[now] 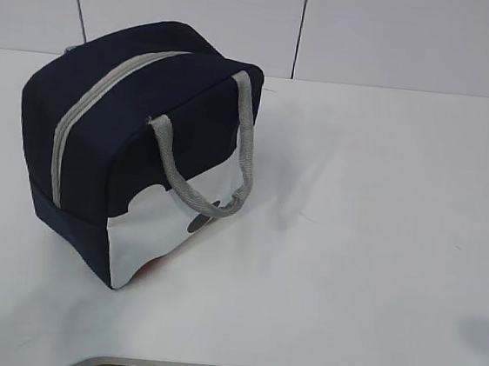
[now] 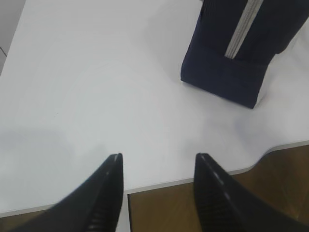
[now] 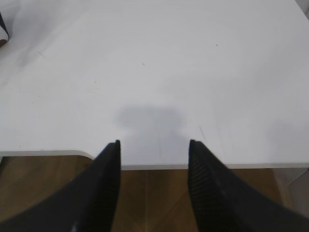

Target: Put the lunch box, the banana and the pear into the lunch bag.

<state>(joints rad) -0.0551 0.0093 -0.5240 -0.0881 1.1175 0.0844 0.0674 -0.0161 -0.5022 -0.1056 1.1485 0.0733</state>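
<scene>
The lunch bag (image 1: 134, 150) stands zipped on the left part of the white table (image 1: 369, 248). The left gripper (image 2: 158, 157) hangs over the table's near edge, jaws apart and empty, the bag ahead to its right. The right gripper (image 3: 154, 143) hangs likewise over the near edge, jaws apart, holding nothing.
</scene>
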